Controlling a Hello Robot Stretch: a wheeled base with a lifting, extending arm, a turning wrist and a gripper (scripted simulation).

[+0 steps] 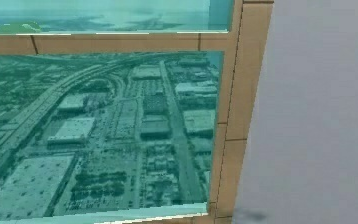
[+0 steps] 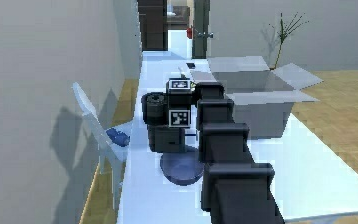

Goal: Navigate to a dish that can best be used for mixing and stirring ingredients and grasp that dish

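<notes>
Blue-grey dish (image 2: 180, 169), half behind the arm (image 2: 225, 150), shows in the arm side view; the forward view faces an aerial picture (image 1: 107, 130). Whether the gripper (image 2: 153, 125) holds anything cannot be told.

We find no words, numbers or brand names that we can read. The two white squares (image 2: 180, 115) at the far end of the arm (image 2: 227, 150) carry black block patterns, not letters or digits. The aerial city picture (image 1: 97, 130) shows roads and roofs without any legible caption. The open box (image 2: 257, 100) looks plain on its sides, as far as we can tell.
</notes>
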